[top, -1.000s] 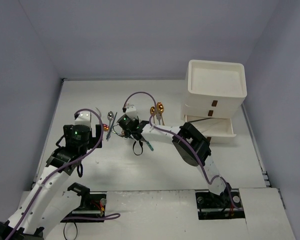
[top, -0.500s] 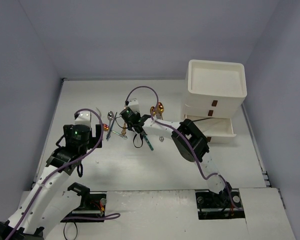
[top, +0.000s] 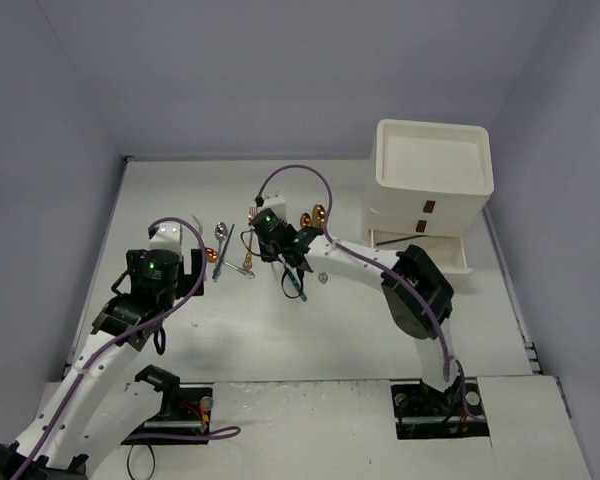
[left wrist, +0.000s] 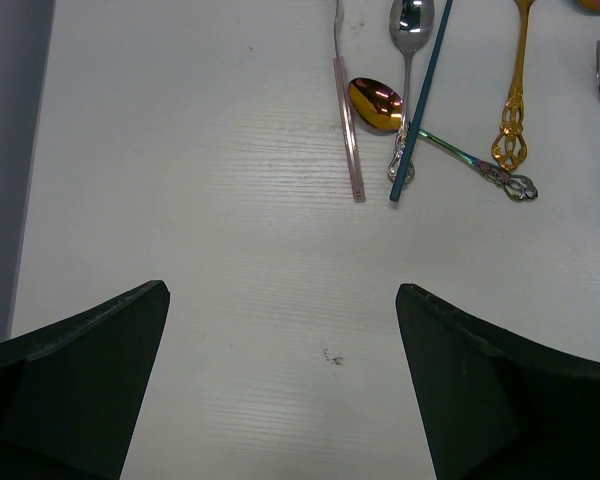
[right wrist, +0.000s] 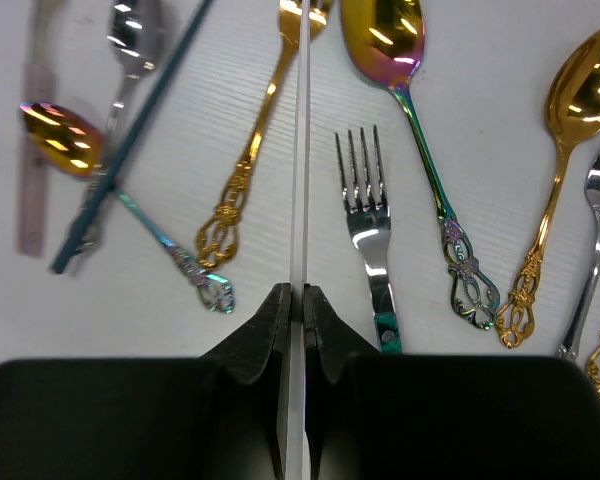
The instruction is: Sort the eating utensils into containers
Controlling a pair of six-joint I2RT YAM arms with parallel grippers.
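Note:
My right gripper [right wrist: 302, 292] is shut on a thin pale utensil [right wrist: 303, 150], seen edge-on and running straight ahead from the jaws. It hovers over the spread of eating utensils [top: 235, 255] at mid-table [top: 280, 258]. Below it lie a teal-handled silver fork [right wrist: 368, 235], an iridescent spoon [right wrist: 390, 45], a gold ornate handle [right wrist: 242, 180] and gold spoons [right wrist: 570, 110]. My left gripper [left wrist: 280, 290] is open and empty over bare table, short of a pink-handled utensil [left wrist: 346, 120], a gold spoon [left wrist: 375, 103] and a teal stick [left wrist: 420, 105]. The cream cabinet [top: 430, 195] stands at the right with its bottom drawer [top: 420, 258] pulled out.
The left arm [top: 150, 280] sits left of the utensils. Grey walls close the table at the back and both sides. A small round bit [top: 323, 277] lies right of the teal-handled fork [top: 298, 288].
My right gripper has moved toward the back and up over the utensils, and has closed. The left arm has not moved.

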